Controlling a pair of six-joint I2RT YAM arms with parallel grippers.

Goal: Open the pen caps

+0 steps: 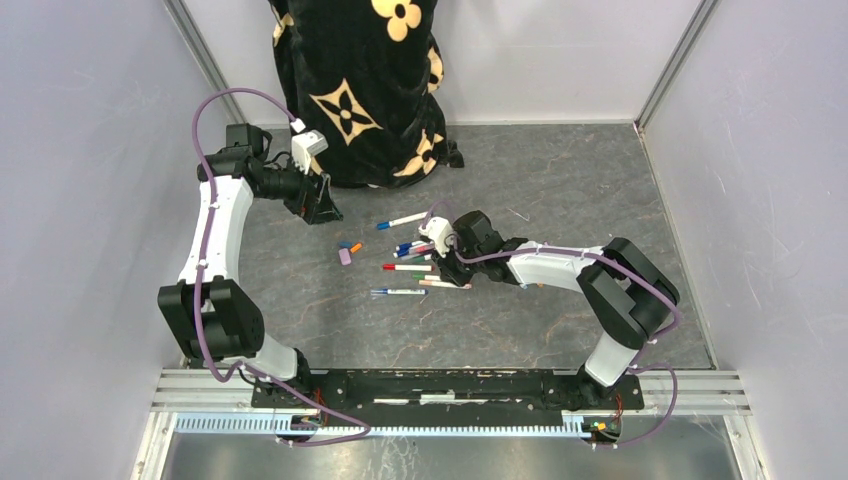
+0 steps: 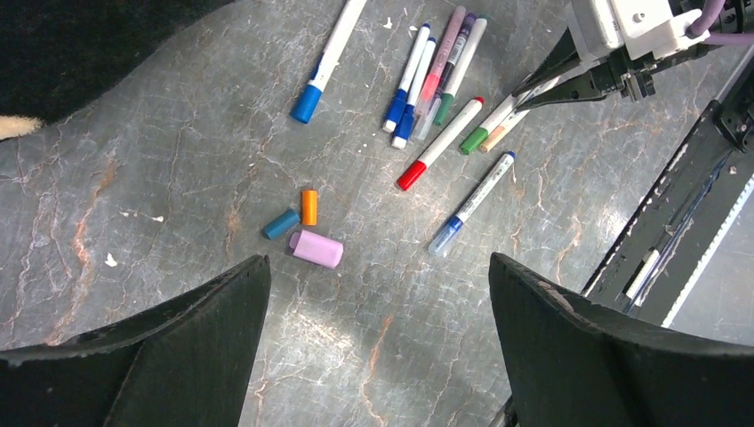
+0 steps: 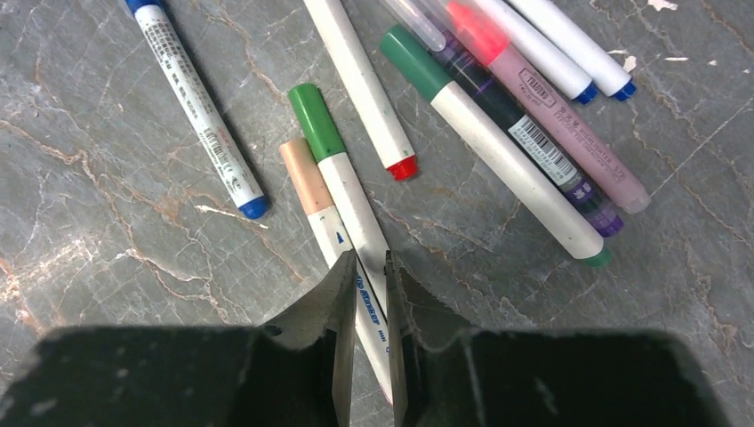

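At mid-table, the right gripper (image 1: 448, 264) grips one of the pens (image 1: 410, 262), cap not yet off.
From above, they lie clustered at centre, three loose caps (image 1: 347, 251) to their left; the left gripper (image 1: 322, 205) hangs upper left, just beside a patterned cloth (image 1: 360, 90). Its wrist view shows jaws spread wide and empty above those caps. Right wrist view: narrow jaws pinch the white barrel of the green pen (image 3: 347, 196), green cap (image 3: 316, 120) pointing up-frame; a peach pen (image 3: 307, 178) touching alongside may snag. Next likely needs a lift, then the left gripper taking the cap.
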